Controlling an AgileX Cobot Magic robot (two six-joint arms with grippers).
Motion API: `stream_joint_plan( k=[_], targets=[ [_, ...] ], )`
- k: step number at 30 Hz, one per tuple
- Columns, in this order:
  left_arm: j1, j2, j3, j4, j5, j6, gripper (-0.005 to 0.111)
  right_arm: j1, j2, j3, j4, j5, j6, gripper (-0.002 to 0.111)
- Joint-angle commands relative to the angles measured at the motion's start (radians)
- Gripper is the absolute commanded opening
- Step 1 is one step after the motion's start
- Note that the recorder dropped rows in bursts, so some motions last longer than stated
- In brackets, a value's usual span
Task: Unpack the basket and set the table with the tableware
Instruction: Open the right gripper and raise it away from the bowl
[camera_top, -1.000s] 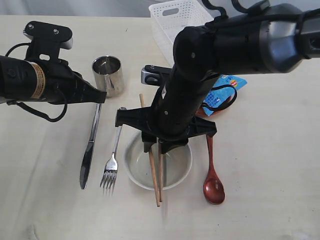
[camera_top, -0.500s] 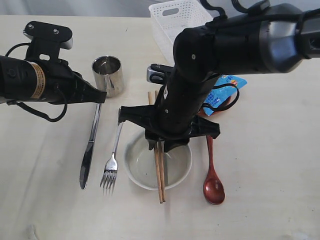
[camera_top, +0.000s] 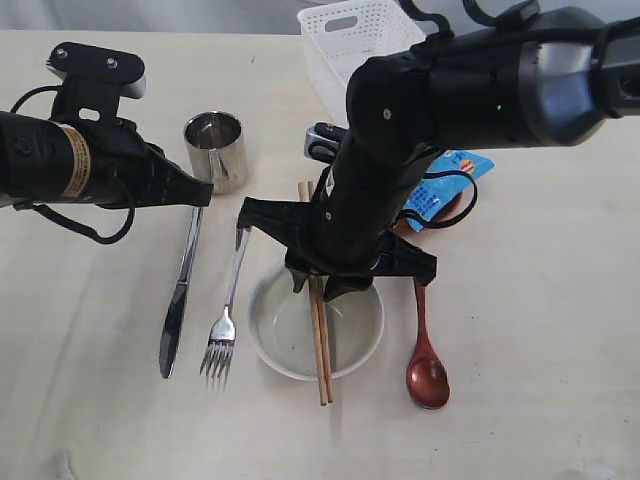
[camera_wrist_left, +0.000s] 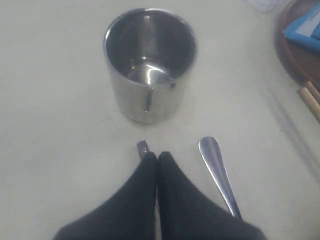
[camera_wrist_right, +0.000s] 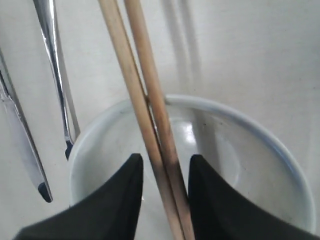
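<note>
The table (camera_top: 540, 340) is carrying everything. The right arm (camera_top: 470, 90) is reaching across the middle of it, and the right gripper (camera_top: 318, 290) is hanging over the bowl with its fingers (camera_wrist_right: 120, 200) spread on either side of the chopsticks, a thin gap showing on each side. The left gripper (camera_wrist_left: 157, 160) is hovering just beside the cup with its fingers pressed together over the end of the knife, gripping nothing. The basket (camera_top: 350, 35) is sitting at the far edge of the table, partly hidden by the right arm. The bowl (camera_top: 262, 350) is standing at the near middle. The cup (camera_top: 217, 150) is standing upright, beyond the knife and fork. The plate (camera_wrist_left: 289, 47) is lying near the basket with a blue packet (camera_top: 455, 175) on it. The knife (camera_top: 180, 290) and fork (camera_top: 225, 320) are lying side by side to the left of the bowl, and the spoon (camera_top: 425, 350) is lying to its right. The chopsticks (camera_top: 320, 350) are resting together across the bowl.
</note>
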Motion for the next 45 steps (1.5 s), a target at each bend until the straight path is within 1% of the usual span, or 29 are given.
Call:
stream_joint_plan(
  k=[1,7,12,14,17,19,21,26,41,43,45],
  targets=[
    [0.003,-0.005,-0.001,-0.006,0.008,-0.004,0.000,0.000,-0.027,-0.002,0.002,-0.007,-0.007,0.030],
    [0.003,-0.005,-0.001,-0.006,0.008,-0.004,0.000,0.000,-0.165,-0.002,-0.108,0.040,-0.026,0.030],
    [0.003,-0.005,-0.001,-0.006,0.008,-0.009,0.000,0.000,-0.284,-0.002,-0.358,0.156,-0.033,0.030],
    [0.003,-0.005,-0.001,-0.006,0.008,-0.009,0.000,0.000,-0.327,-0.002,-0.467,0.201,-0.090,0.030],
    [0.003,-0.005,-0.001,-0.006,0.008,-0.011,0.000,0.000,-0.378,-0.002,-0.594,0.254,-0.115,0.030],
    [0.003,-0.005,-0.001,0.000,0.008,-0.015,0.000,0.000,-0.404,-0.002,-0.637,0.280,-0.115,0.030],
    [0.003,-0.005,-0.001,0.023,0.010,0.014,0.000,0.000,-0.429,-0.002,-0.656,0.290,-0.115,0.030],
    [0.003,-0.005,-0.001,0.027,0.010,0.017,0.000,0.000,-0.468,-0.002,-0.656,0.286,-0.115,0.030],
    [0.003,-0.005,-0.001,0.026,0.010,0.026,0.000,0.000,-0.473,-0.002,-0.656,0.286,-0.111,0.030],
    [0.003,-0.005,-0.001,0.026,0.010,0.026,0.000,0.000,-0.473,-0.002,-0.676,0.288,-0.115,0.030],
    [0.003,-0.005,-0.001,0.026,0.010,0.026,0.000,-0.002,-0.473,-0.002,-0.747,0.280,-0.123,0.030]
  ],
)
